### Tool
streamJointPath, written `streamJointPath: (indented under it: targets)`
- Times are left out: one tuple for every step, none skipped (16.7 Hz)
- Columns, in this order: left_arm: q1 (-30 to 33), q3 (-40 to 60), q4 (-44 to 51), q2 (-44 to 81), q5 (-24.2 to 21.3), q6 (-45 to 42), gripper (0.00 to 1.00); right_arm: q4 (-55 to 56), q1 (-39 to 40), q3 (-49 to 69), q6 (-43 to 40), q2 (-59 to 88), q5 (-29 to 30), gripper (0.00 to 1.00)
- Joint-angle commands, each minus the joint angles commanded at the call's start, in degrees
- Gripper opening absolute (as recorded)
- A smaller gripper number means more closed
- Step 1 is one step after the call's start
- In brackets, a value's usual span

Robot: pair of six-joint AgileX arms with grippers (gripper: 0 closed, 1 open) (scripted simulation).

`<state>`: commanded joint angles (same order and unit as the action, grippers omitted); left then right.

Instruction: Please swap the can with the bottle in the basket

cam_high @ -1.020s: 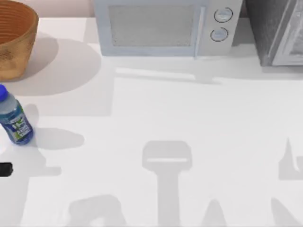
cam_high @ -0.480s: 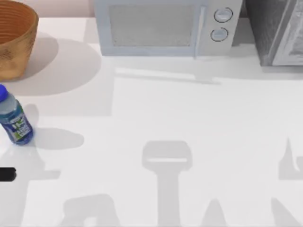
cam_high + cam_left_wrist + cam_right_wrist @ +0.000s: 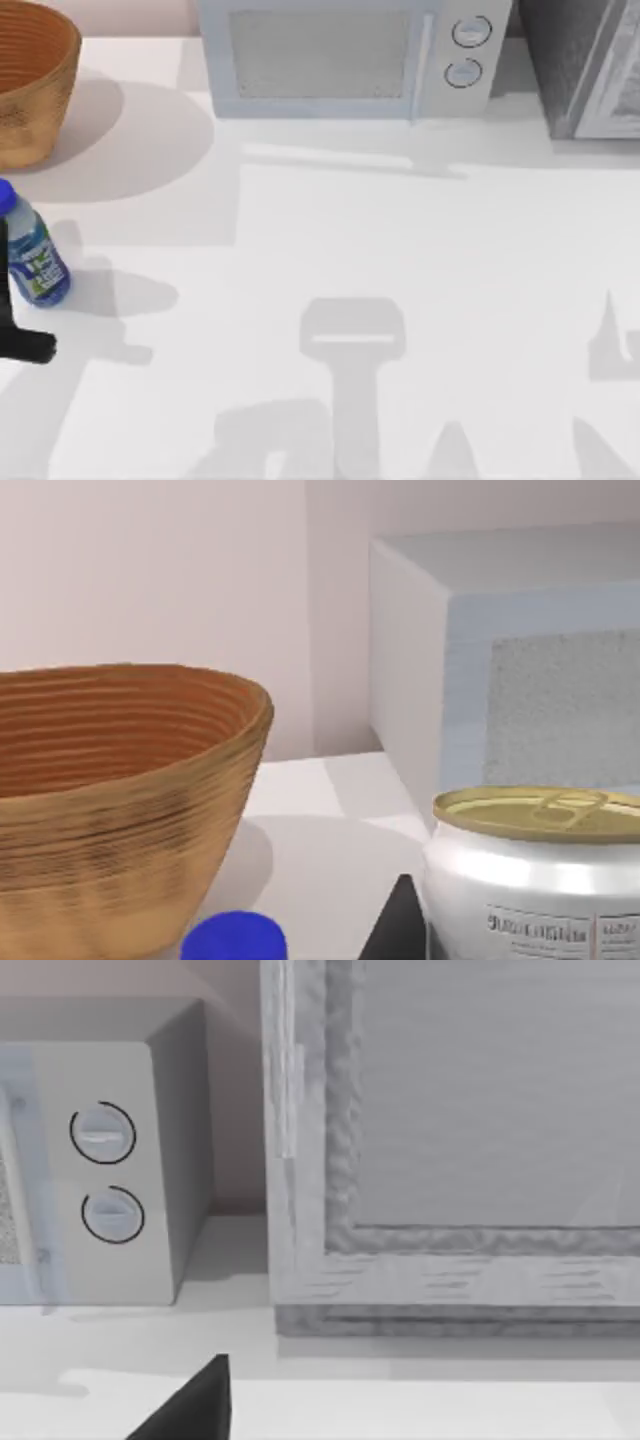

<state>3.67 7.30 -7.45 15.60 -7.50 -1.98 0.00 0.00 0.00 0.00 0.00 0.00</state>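
The bottle (image 3: 30, 250), with a blue cap and a blue, green and white label, stands upright on the table at the far left. Its cap (image 3: 235, 938) also shows in the left wrist view. The wicker basket (image 3: 35, 85) stands at the back left corner; its wide woven wall (image 3: 110, 800) rises just beyond the cap. The can (image 3: 540, 880), gold-topped with a white side, sits very close in the left wrist view with a dark finger (image 3: 395, 930) against its side. My left gripper (image 3: 25, 345) pokes in at the left edge, just in front of the bottle.
A white microwave (image 3: 350, 60) stands along the back middle, and a grey cabinet (image 3: 590, 70) at the back right. The right wrist view faces both, with one dark fingertip (image 3: 190, 1405) of the parked right arm low in the picture. Arm shadows lie on the white table.
The dark part of my left gripper has come farther in from the left edge and now stands beside the bottle. Its shadow has slid to the right. The bottle has not moved.
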Motion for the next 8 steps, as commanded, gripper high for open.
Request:
streamJointPath:
  targets:
    - [0.84,1.83,-1.93,3.61,-1.79,-0.25,0.00,0.00,0.00,0.00,0.00,0.00,0.00,1.00]
    - [1.72,3.75,-3.97,7.46,-3.67,-0.48,0.00,0.00,0.00,0.00,0.00,0.00,0.00,1.00]
    - [2.63,5.84,-6.21,11.81,-5.73,-0.63,0.00,0.00,0.00,0.00,0.00,0.00,0.00,1.00]
    - [3.56,7.99,-8.51,16.33,-7.83,-0.74,0.00,0.00,0.00,0.00,0.00,0.00,0.00,1.00]
    - [4.50,10.21,-10.90,21.09,-10.01,-0.79,0.00,0.00,0.00,0.00,0.00,0.00,0.00,1.00]
    - [5.44,12.52,-13.38,26.12,-12.25,-0.77,0.00,0.00,0.00,0.00,0.00,0.00,0.00,1.00]
    - [6.38,14.86,-15.90,31.27,-14.51,-0.72,0.00,0.00,0.00,0.00,0.00,0.00,0.00,1.00]
    - [7.31,17.23,-18.46,36.57,-16.79,-0.60,0.00,0.00,0.00,0.00,0.00,0.00,0.00,1.00]
